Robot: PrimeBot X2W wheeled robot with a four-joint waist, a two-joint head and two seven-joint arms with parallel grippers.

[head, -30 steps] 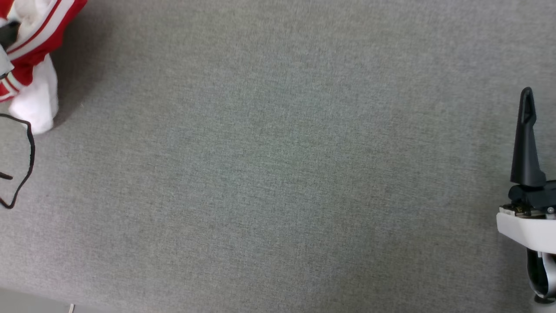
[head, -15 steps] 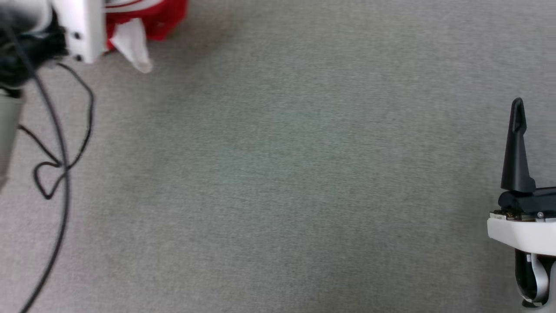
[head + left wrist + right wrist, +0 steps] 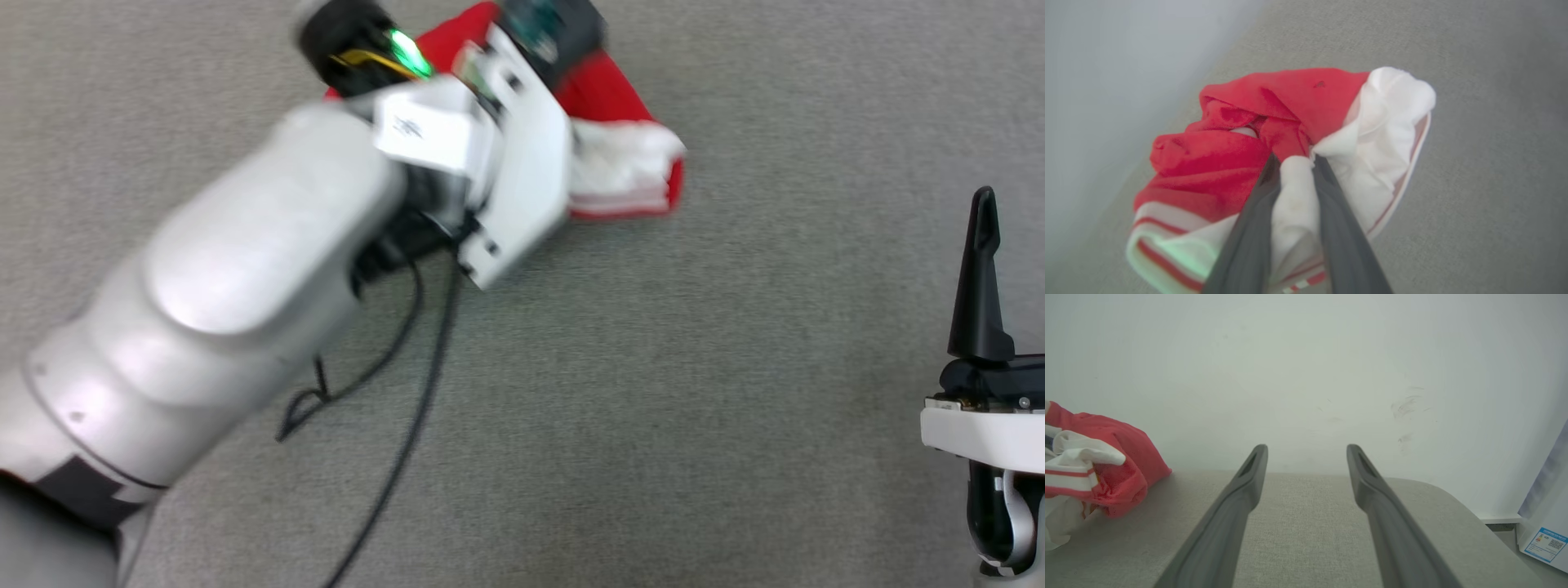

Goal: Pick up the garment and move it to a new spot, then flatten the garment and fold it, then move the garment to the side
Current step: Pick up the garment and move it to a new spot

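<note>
1. The left gripper [image 3: 1294,163] pinches a white fold of the garment [image 3: 1290,106] between its two fingers, which are close together on the cloth.
2. The garment is bunched around the fingertips: red cloth on one side, white cloth with striped trim on the other, at the far part of the grey surface [image 3: 653,367].
3. The right gripper [image 3: 1306,453] has its fingers spread wide with nothing between them, well apart from the garment.
4. A sticker [image 3: 1545,543] carries a QR code; its print is too small to read.
</note>
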